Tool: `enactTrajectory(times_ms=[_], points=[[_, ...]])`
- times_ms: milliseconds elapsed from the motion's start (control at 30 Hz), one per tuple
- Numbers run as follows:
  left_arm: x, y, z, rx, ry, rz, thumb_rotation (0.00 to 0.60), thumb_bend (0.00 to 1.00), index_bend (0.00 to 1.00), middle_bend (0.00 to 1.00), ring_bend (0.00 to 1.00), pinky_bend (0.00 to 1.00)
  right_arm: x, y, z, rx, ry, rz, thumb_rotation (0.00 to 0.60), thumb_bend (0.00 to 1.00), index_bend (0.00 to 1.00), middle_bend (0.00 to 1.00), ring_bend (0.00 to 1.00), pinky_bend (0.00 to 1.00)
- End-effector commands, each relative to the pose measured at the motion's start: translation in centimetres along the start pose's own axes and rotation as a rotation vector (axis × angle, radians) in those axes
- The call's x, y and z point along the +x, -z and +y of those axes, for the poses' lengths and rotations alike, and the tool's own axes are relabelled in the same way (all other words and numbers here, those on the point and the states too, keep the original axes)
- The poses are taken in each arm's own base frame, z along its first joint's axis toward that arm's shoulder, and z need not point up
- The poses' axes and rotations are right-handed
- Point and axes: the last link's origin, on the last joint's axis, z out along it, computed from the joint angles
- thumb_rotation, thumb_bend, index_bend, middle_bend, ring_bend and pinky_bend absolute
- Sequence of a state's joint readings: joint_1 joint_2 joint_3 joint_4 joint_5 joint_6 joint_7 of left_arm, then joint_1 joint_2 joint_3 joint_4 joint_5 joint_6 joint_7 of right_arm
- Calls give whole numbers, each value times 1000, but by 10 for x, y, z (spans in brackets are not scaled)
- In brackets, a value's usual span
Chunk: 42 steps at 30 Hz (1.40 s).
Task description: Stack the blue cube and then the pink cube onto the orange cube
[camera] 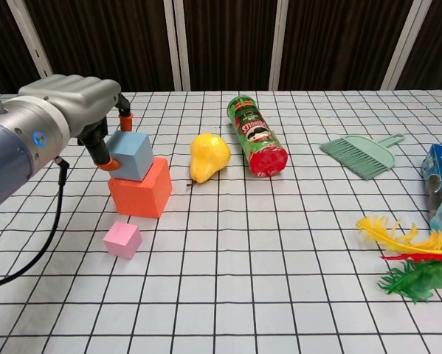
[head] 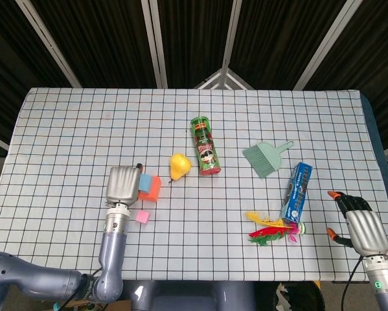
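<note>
The matte blue cube [camera: 130,155] sits on the larger orange cube [camera: 139,189], at the left of the checked-cloth counter [camera: 280,280] before dark slatted walls. The left hand [camera: 88,110] curls over the blue cube from the left, fingertips [camera: 125,116] against it. The small pink cube [camera: 122,240] lies just nearer. The right hand [head: 361,223] hovers empty, fingers apart, near the right edge beside a blue carton [head: 297,191].
</note>
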<state>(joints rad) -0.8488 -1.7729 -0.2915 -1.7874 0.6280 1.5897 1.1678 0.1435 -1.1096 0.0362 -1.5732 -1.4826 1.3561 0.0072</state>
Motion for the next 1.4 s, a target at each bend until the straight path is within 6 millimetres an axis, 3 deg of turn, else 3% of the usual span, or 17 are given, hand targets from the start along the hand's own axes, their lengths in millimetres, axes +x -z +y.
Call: enactTrajectory(times_ms=[33, 433, 700, 967, 1033, 1167, 1300, 1400], points=[[-1, 0, 0, 2, -1, -3, 600, 382, 504, 935, 684, 766, 0, 0, 0, 2, 0, -1, 600, 297, 175, 197, 219, 188], [-4, -2, 4, -8, -2, -10, 600, 378, 487, 934, 684, 766, 0, 0, 1, 0, -2, -2, 600, 298, 175, 197, 219, 188], [-1, 1, -2, -14, -14, -15, 600, 242, 255, 932, 680, 765, 0, 0, 0, 0, -1, -5, 600, 298, 175, 197, 219, 188], [5, 7, -8, -33, -10, -3, 600, 203, 148, 932, 675, 765, -1, -1, 0, -2, 2, -11, 600, 298, 175, 197, 219, 188], [13, 22, -11, -79, 48, 22, 600, 202, 184, 933, 675, 766, -1, -1, 0, -5, 1, -10, 600, 298, 175, 197, 219, 188], [20, 64, -51, -142, 177, 76, 600, 202, 255, 933, 677, 770, 1, 0, 0, -4, 0, -4, 600, 298, 175, 197, 219, 187], [16, 89, -83, -157, 186, 91, 600, 202, 284, 931, 677, 769, 0, 1, -2, 3, 1, -5, 600, 298, 175, 197, 219, 188], [9, 101, -94, -171, 180, 59, 600, 211, 302, 930, 676, 769, 0, 1, -3, 7, 2, -6, 600, 298, 175, 197, 219, 188]])
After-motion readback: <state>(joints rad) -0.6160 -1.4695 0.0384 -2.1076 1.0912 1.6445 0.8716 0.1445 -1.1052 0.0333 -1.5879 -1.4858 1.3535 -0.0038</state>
